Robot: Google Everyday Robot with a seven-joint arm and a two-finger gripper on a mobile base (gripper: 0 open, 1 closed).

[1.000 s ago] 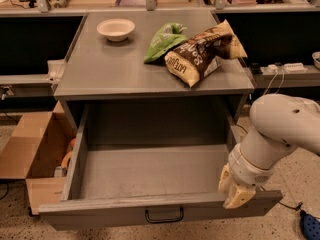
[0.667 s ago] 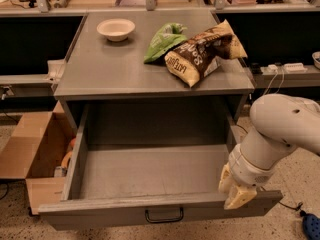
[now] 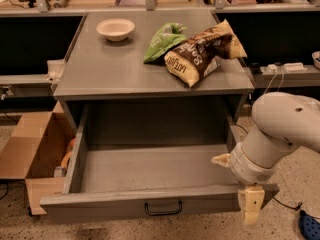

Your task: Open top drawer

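The top drawer [image 3: 150, 170] of the grey metal cabinet stands pulled far out toward me; its deep grey tray is empty. Its small black loop handle [image 3: 163, 208] sits in the middle of the front panel. My gripper [image 3: 236, 183], on the white arm [image 3: 285, 126], is at the drawer's front right corner. One cream finger [image 3: 220, 159] points into the tray and the other finger [image 3: 251, 206] hangs down over the front panel. The fingers stand apart and hold nothing.
On the cabinet top [image 3: 100, 69] are a white bowl [image 3: 115, 28], a green bag [image 3: 164, 41] and a brown snack bag [image 3: 200, 54]. An open cardboard box [image 3: 30, 154] stands on the floor to the left. A blue object [image 3: 309, 226] lies at the bottom right.
The gripper's fingers were bunched at the drawer's right front corner; now they are spread, one inside the tray and one over the front. The drawer has moved in slightly.
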